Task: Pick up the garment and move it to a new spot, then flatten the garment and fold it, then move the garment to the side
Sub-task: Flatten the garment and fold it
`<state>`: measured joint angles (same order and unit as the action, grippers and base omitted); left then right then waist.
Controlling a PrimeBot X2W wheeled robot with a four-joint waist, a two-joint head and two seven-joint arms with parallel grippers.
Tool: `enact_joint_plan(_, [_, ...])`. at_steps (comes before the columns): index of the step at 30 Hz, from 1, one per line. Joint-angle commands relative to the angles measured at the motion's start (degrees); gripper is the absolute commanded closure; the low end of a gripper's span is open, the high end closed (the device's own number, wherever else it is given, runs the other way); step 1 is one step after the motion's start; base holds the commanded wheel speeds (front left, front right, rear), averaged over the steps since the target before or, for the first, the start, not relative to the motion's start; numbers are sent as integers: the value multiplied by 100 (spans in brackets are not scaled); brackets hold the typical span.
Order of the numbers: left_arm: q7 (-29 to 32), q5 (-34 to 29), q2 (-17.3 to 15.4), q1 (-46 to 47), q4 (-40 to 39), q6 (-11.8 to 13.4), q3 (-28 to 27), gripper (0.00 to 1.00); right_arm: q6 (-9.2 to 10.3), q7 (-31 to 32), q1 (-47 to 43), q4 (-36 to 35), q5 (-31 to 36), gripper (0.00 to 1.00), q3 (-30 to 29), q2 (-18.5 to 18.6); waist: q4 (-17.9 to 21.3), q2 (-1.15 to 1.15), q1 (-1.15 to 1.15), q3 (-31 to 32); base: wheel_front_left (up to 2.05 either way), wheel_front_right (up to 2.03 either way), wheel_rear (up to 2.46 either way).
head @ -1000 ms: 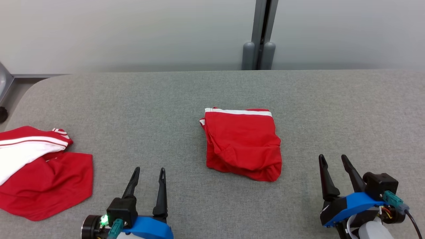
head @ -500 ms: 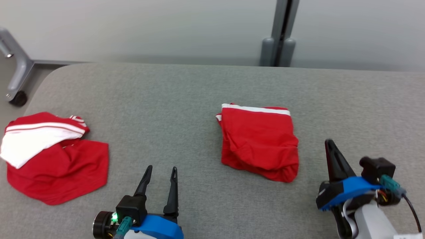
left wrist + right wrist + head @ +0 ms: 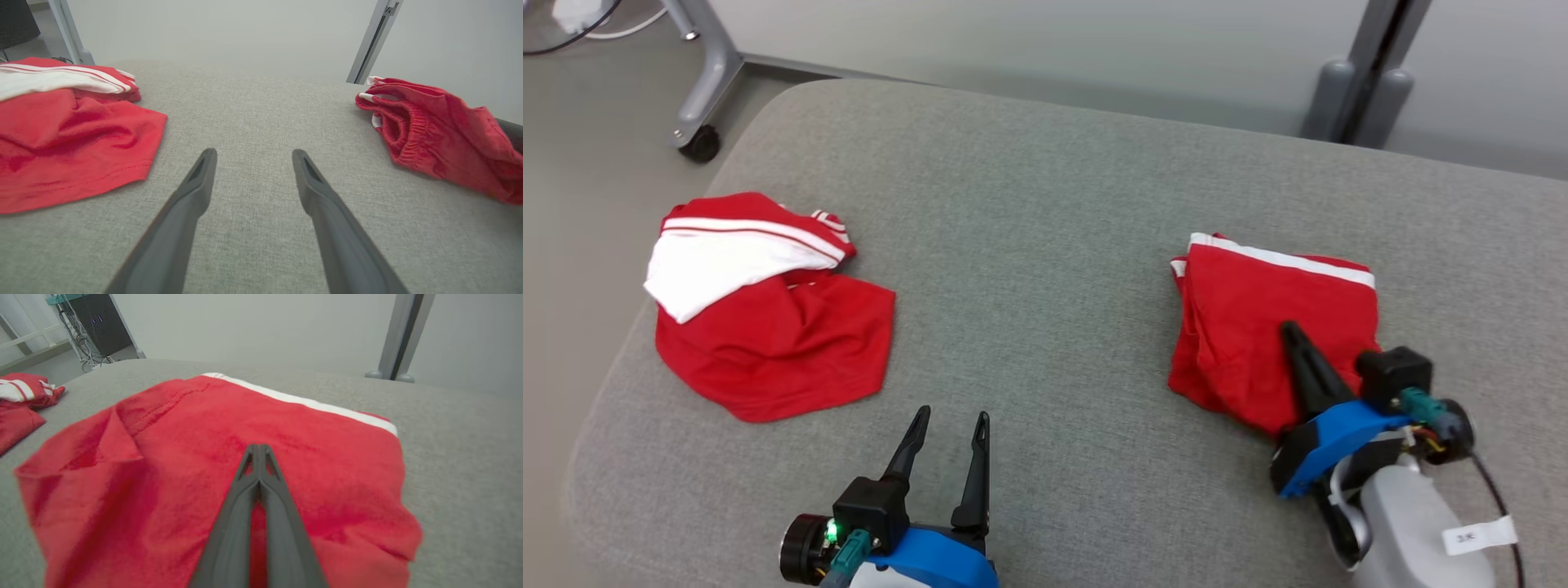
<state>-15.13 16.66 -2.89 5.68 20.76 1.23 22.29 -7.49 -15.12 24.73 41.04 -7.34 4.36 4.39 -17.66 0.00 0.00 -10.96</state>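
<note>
Right gripper [image 3: 1289,328]: my two fingers are pressed together with no gap. They lie over the folded garment, and I see no cloth pinched between them in the right wrist view [image 3: 257,448].
Left gripper [image 3: 953,415]: fingers spread wide and holding nothing, low over bare table [image 3: 1029,245].
Folded garment [image 3: 1241,343]: lies on the right side of the table, directly beneath my right fingers. Its white-striped edge is on the far side and its gathered waistband faces left.
Loose garment [image 3: 776,351]: a rumpled red and white piece on the left side of the table, far-left of my left gripper and well apart from the folded one.
Key relation: the folded piece extends far and left from my right fingertips, and my fingers point across it towards the striped edge.
Long axis: the bundle looks nearly square, so I cannot name one. The stripe runs left to right.
Nearer arm: the right, by a wide margin. The left is well apart from this bundle.
Likely step: moving the folded piece aside, I judge, probably by pushing it.
</note>
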Motion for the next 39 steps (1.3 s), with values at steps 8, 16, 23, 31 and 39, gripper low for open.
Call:
enact_joint_plan(8, [-2, 66, 1, 17, -56, 27, 38, 0, 0, -3, -330, -236, -324, 100, 1397, -113, -73, 0, 0, -18, 0, 0, 0])
enact_joint_plan(16, [-2, 72, 1, 57, -101, 55, 10, 0, 0, -3, -328, -798, -880, 100, 2567, 40, 211, 0, 0, 98, 0, 0, 0])
enact_joint_plan(23, [-2, -83, 0, 130, -147, 81, -291, 0, 0, -3, -379, -1484, -1074, 100, 1899, 78, 626, 0, 0, 246, 0, 0, 0])
enact_joint_plan(31, [-1, -324, -3, 240, -122, 83, -598, 0, 0, -3, -771, -1669, -650, 0, 295, -31, 1148, 0, 0, 330, 0, 0, 0])
enact_joint_plan(39, [-2, -535, -1, 36, -132, 153, -779, 0, 0, -3, -1114, -1492, -309, 0, -333, -79, 1520, 0, 0, 422, 0, 0, 0])
